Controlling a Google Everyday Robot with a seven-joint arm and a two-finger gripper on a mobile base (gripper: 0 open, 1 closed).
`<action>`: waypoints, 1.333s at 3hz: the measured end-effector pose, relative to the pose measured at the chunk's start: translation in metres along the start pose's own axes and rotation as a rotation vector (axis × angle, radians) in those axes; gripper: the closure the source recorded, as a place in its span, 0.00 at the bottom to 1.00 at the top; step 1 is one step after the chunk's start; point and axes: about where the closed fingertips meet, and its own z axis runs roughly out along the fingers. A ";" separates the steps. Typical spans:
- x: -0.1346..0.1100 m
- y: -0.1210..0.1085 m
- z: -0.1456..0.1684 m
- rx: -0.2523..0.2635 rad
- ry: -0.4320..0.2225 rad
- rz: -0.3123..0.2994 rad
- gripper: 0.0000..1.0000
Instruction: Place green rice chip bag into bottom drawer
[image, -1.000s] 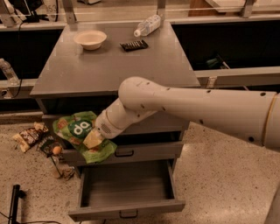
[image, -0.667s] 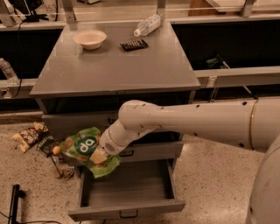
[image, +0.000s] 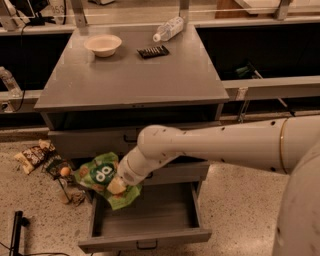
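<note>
The bottom drawer (image: 150, 216) stands pulled out, its grey floor bare and open from the left wall across to the right wall and forward to the front panel with its small black handle (image: 147, 245). The tool (image: 117, 186) is clenched on the green rice chip bag (image: 100, 175), which hangs over the drawer's left rear corner, part of it out past the left wall above the floor. The white arm (image: 215, 145) reaches in from the right, across the shut drawers above. Brown wrappers (image: 32, 156) lie on the floor just left of the bag. The table (image: 130, 80) above carries a bowl (image: 102, 44) and a bottle (image: 169, 28). A second ago the bag hung higher and further left, beside the middle drawer; it is now lower and closer to the opening.
</note>
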 end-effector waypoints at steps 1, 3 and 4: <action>0.056 -0.009 0.043 0.017 0.028 -0.054 1.00; 0.106 -0.029 0.088 0.024 0.048 -0.175 1.00; 0.104 -0.050 0.094 0.045 -0.016 -0.209 1.00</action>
